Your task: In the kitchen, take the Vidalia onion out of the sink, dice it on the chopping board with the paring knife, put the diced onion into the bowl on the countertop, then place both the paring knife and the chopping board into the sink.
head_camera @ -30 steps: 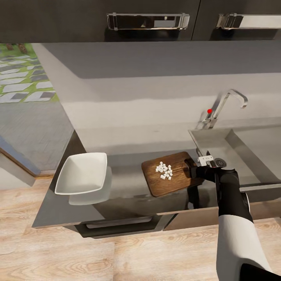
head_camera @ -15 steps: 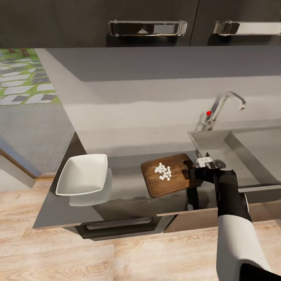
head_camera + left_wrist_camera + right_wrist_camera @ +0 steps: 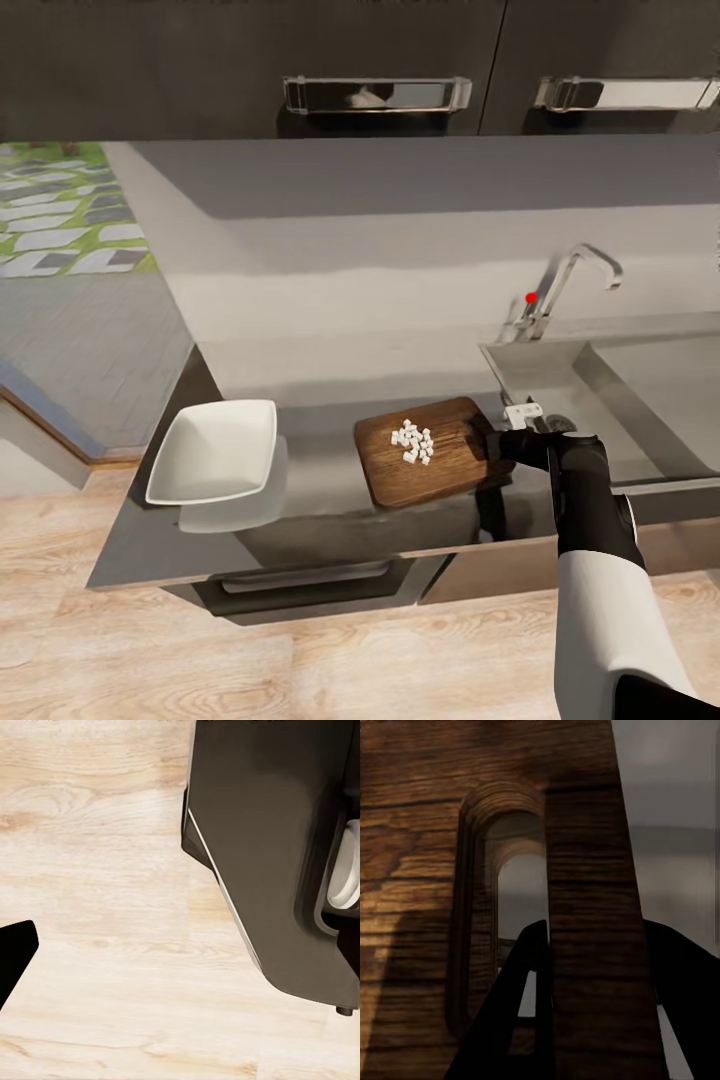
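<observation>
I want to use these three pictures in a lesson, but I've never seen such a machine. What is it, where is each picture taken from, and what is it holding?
This is a simulated two-armed robot. The head camera looks down on a glossy grey countertop. On it sits a shallow white square bowl, and just above the countertop is a dark brown wooden chopping board carrying small white onion dice. The right gripper clamps the board's handle end; its wrist camera shows that wood close up. A grey steel sink lies beside it. The left wrist camera looks at pale wooden floor.
</observation>
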